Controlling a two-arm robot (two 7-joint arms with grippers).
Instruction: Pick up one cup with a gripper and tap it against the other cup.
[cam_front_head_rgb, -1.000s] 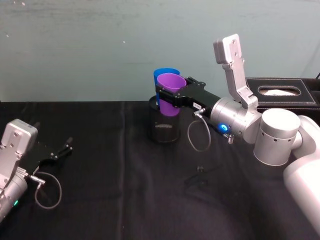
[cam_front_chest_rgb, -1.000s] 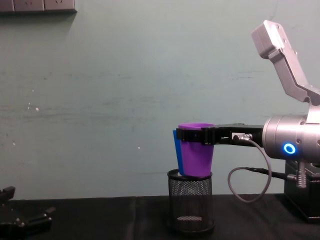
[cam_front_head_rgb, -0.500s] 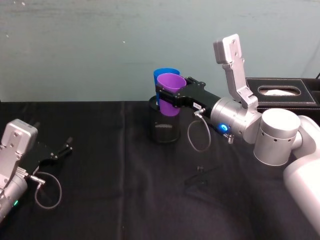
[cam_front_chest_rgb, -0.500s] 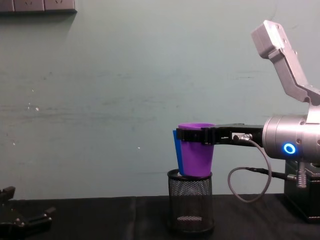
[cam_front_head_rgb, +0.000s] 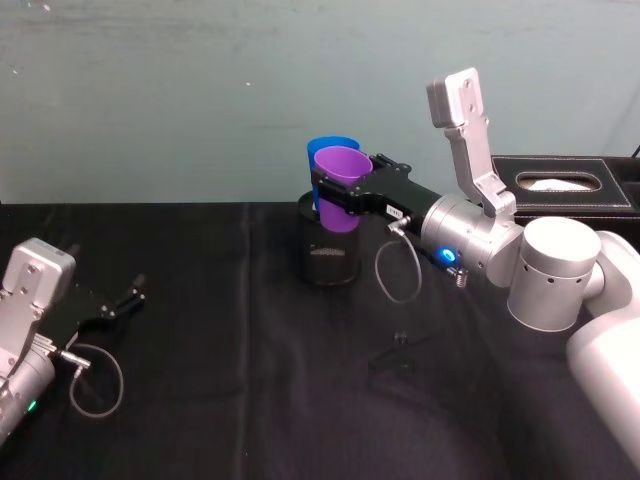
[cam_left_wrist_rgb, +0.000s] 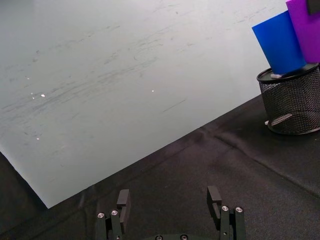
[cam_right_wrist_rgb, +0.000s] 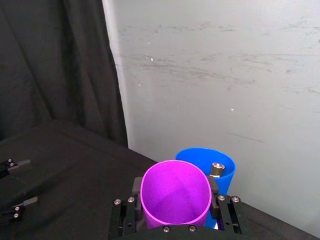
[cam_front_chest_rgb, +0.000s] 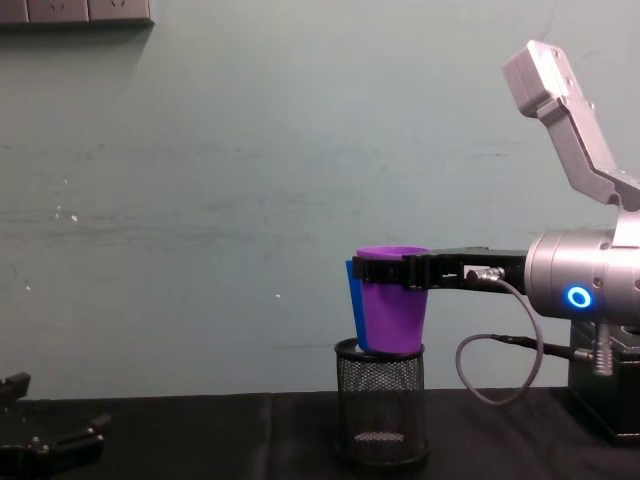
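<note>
Above the black mesh pen holder I see my right gripper clenched around the purple cup, held upright over the holder's rim. Just behind it, on the wall side, the blue cup stands on top of the holder, touching the purple one. Well left of the holder, my left gripper rests with fingers released.
</note>
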